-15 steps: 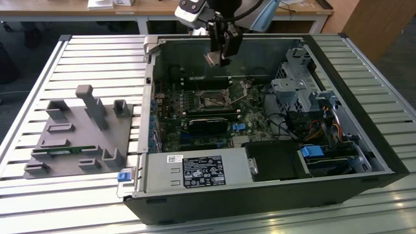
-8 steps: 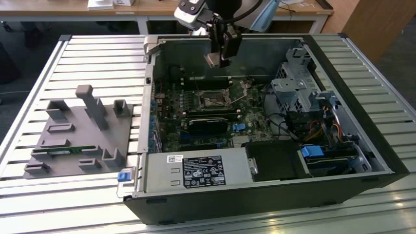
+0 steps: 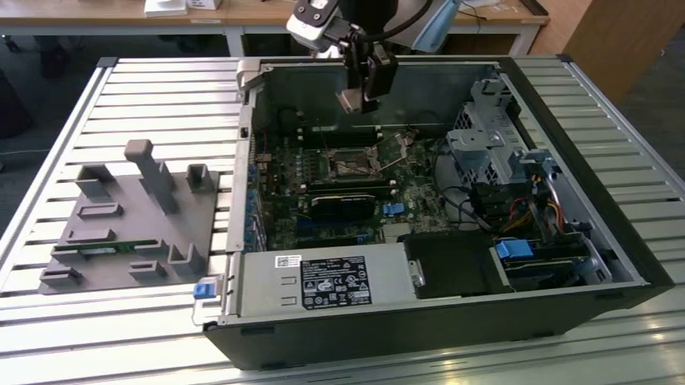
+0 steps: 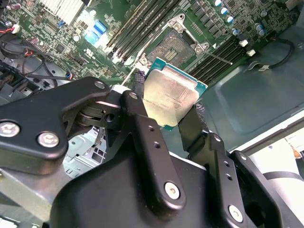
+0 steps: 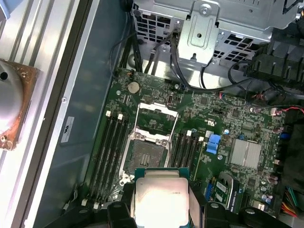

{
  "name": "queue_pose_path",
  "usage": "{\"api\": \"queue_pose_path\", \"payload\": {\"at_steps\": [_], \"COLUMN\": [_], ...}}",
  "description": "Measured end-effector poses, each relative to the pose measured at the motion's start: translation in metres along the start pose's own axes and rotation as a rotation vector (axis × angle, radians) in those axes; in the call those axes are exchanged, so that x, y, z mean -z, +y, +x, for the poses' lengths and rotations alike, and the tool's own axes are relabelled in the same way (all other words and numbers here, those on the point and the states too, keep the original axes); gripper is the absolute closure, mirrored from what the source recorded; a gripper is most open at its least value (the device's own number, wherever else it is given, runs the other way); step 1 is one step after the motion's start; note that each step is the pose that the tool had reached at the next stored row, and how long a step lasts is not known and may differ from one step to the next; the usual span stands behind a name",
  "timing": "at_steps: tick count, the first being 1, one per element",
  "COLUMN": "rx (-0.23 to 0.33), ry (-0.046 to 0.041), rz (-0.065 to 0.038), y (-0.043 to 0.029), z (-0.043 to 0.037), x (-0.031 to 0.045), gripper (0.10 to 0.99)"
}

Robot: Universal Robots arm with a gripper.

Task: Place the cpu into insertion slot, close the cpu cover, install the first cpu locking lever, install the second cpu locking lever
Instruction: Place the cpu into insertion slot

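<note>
Aloft, the hand [image 4: 167, 114] clamps the cpu [image 4: 172, 92] by its edges.

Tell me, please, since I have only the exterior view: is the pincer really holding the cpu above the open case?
Observer: Yes. In the second wrist view the pincer clamps the cpu by two opposite edges, with its metal top towards the camera.
Operator: Thank you. Is the insertion slot free?
Observer: It is. In the first wrist view the insertion slot shows bare contacts, with nothing seated in it.
Operator: And the cpu cover?
Observer: The cpu cover is swung open off the slot, on the side of the coin cell.
</note>
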State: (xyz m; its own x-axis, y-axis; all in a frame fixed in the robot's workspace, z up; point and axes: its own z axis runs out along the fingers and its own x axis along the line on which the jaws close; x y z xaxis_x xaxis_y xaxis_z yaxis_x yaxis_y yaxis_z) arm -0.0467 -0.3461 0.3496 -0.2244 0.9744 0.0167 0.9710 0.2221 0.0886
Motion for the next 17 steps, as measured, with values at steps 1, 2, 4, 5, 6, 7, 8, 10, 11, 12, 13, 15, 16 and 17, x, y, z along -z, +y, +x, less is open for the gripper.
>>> {"api": "queue_pose_path", "payload": {"at_steps": [1,2,4,5,6,7,8,10,11,12,13,15,16,17], "rx": [0.000,0.000,0.000,-0.001,-0.001,-0.001,-0.001,-0.002,-0.002,-0.002,-0.002,-0.003,-0.003,-0.003], "ry": [-0.0003,-0.0005,-0.0008,-0.0009,-0.0009,-0.0010,-0.0010,-0.0010,-0.0011,-0.0011,-0.0011,-0.0011,-0.0012,-0.0012], "rz": [0.000,0.000,0.000,0.000,0.000,0.000,0.000,0.000,0.000,0.000,0.000,0.000,0.000,0.000], "y": [0.0000,0.0000,-0.0001,-0.0001,-0.0002,-0.0002,-0.0002,-0.0003,-0.0003,-0.0003,-0.0003,-0.0004,-0.0004,-0.0004], "z": [0.0000,0.0000,0.0000,0.0000,0.0000,0.0000,0.0000,-0.0001,-0.0001,-0.0001,-0.0001,-0.0001,-0.0001,-0.0001], "x": [-0.0003,-0.0006,-0.0012,-0.0015,-0.0017,-0.0020,-0.0023,-0.0028,-0.0030,-0.0033,-0.0036,-0.0041,-0.0044,-0.0047], "gripper": [0.549,0.549,0.549,0.549,0.549,0.549,0.549,0.549,0.549,0.549,0.549,0.549,0.549,0.549]}}
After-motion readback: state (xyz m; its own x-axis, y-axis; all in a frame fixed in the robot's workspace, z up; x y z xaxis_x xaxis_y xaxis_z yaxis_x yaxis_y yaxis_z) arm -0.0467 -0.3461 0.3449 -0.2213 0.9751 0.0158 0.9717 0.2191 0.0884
